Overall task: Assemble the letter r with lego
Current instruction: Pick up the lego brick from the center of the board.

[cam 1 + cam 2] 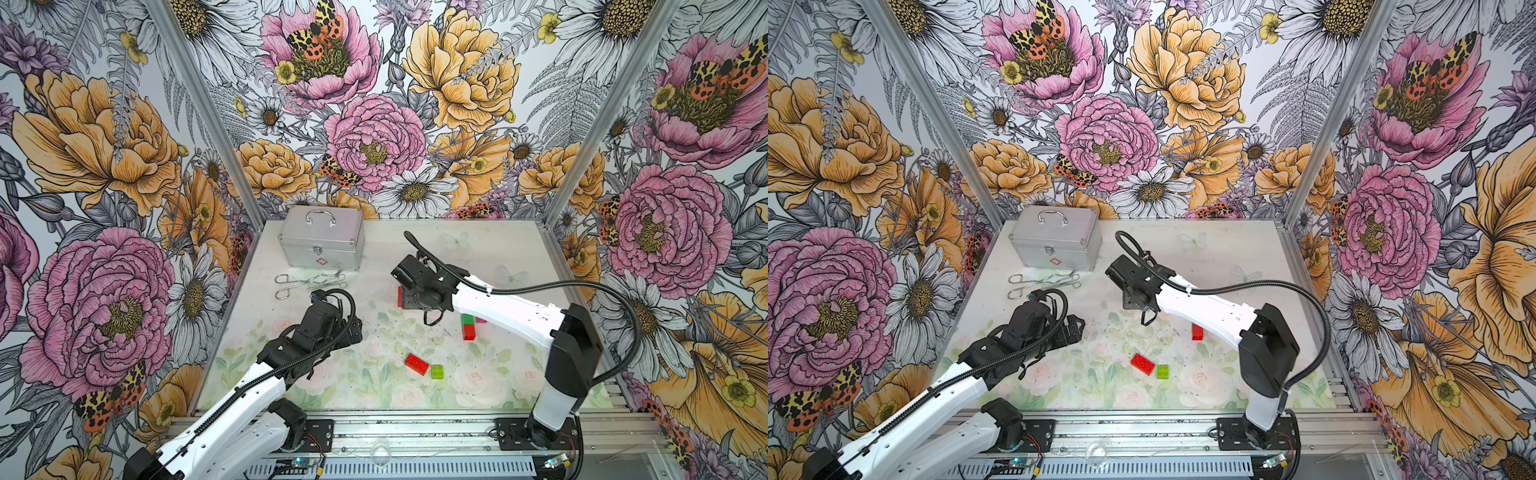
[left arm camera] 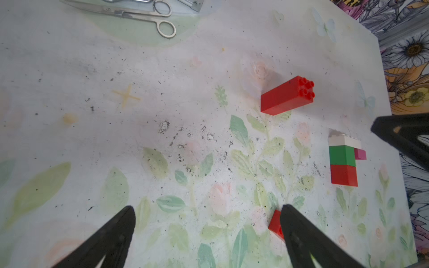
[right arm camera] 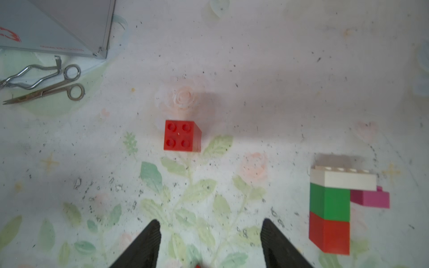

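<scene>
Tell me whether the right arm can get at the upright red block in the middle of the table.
Probably yes. The right gripper hovers open just by the red block, which stands alone on the table; the multicoloured stack sits well aside.

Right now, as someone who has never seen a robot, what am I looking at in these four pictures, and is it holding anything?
Two robot arms, left and right, stand at a table. Two pictures look down from overhead; the other two come from cameras on the wrists. Each arm ends in a two-fingered gripper: the left gripper and the right gripper are both open and hold nothing. On the table lie a tall red lego brick, studs up, a joined red, green, white and pink piece, a loose red brick and a lime brick. At the back are a silver case and steel tools.
</scene>
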Controlling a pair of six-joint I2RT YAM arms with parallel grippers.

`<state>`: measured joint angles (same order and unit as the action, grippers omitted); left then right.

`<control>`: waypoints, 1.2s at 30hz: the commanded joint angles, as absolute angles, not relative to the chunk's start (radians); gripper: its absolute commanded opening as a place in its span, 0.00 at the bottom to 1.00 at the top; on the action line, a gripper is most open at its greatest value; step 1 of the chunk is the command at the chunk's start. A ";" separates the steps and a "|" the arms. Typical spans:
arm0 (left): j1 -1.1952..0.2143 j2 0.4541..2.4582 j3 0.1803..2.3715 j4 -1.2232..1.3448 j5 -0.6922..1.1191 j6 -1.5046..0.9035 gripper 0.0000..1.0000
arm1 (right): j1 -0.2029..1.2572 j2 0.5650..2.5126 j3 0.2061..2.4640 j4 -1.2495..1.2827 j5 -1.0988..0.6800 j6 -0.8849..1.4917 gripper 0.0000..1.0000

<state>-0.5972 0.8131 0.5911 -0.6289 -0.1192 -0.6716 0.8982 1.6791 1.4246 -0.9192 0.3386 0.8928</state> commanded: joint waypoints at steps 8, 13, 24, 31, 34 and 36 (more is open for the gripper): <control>-0.964 0.826 0.530 -0.603 -0.294 -0.802 0.99 | 1.109 1.548 1.059 -0.918 0.373 1.206 0.61; -1.106 0.790 0.477 -0.604 -0.364 -0.893 0.99 | 1.167 1.558 0.978 -0.845 0.362 1.260 0.57; -1.181 0.772 0.475 -0.618 -0.416 -0.950 0.99 | 1.171 1.590 0.893 -0.741 0.320 1.255 0.55; -1.180 0.815 0.508 -0.625 -0.434 -0.939 0.99 | 1.153 1.621 0.876 -0.697 0.289 1.243 0.52; -1.180 0.826 0.521 -0.637 -0.438 -0.935 0.99 | 1.152 1.617 0.863 -0.690 0.281 1.247 0.51; -1.178 0.825 0.526 -0.641 -0.439 -0.931 0.99 | 1.149 1.610 0.854 -0.693 0.279 1.250 0.50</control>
